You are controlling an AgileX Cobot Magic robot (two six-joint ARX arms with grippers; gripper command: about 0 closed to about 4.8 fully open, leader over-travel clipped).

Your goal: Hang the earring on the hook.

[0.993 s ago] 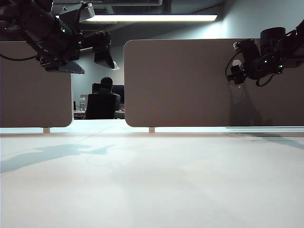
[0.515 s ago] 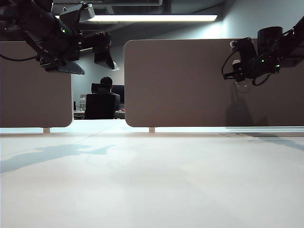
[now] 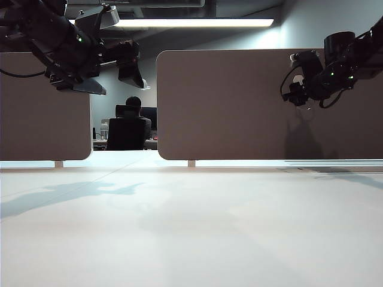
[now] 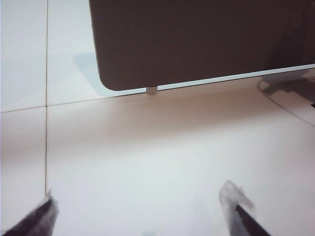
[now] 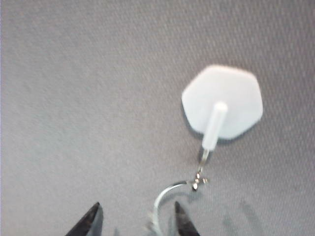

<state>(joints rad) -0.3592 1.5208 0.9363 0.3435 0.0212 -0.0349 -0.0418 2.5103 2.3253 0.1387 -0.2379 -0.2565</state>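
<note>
Right gripper partly parted at earring dangling from hook on brown panel; left gripper spread wide above desk, empty.

The right claw hangs against the brown panel; the left claw is raised above the table.

the panel looks like woven cloth, matt and finely grained. the hook is smooth pale plastic with a soft sheen, its peg rounded. the earring is thin bright metal wire, glossy. the table is smooth, pale and faintly reflective.
</note>
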